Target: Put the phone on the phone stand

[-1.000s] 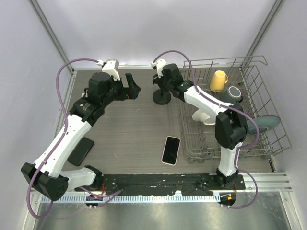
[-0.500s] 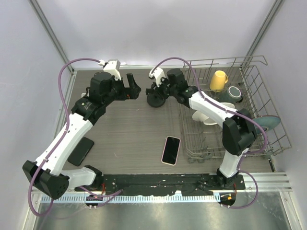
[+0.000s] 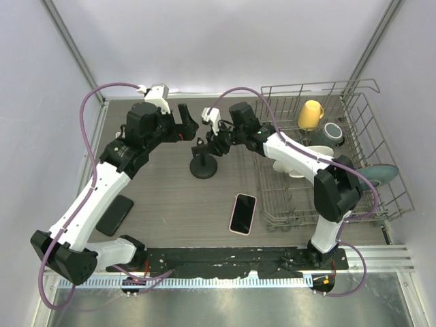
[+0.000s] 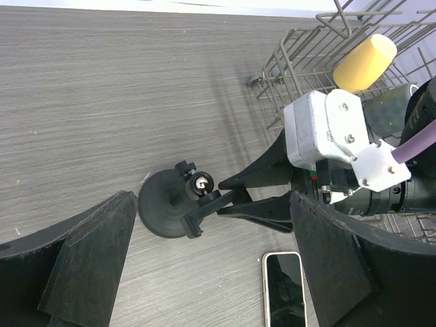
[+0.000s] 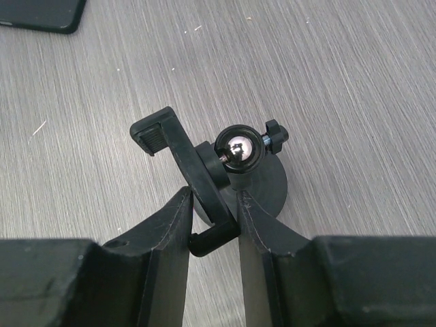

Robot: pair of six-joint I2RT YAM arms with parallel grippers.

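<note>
The black phone stand (image 3: pixel 203 166) stands on the grey table, left of the rack. My right gripper (image 3: pixel 208 145) is shut on the stand's clamp arm; in the right wrist view the fingers pinch the cradle (image 5: pixel 212 204) just below the ball joint (image 5: pixel 238 151). The phone (image 3: pixel 242 213), black screen with a pale rim, lies flat near the front, right of centre; it also shows in the left wrist view (image 4: pixel 283 289). My left gripper (image 3: pixel 185 125) is open and empty, hovering behind the stand (image 4: pixel 163 206).
A wire dish rack (image 3: pixel 392 204) fills the right side, with a yellow cup (image 3: pixel 311 114), a grey cup (image 3: pixel 333 132), a white piece (image 3: pixel 286 165) and a bluish plate (image 3: pixel 381 174). A second dark phone (image 3: pixel 114 214) lies at the left front.
My right gripper has carried the stand from the back beside the rack toward the left and front, to the table's middle. The left arm has barely moved.
</note>
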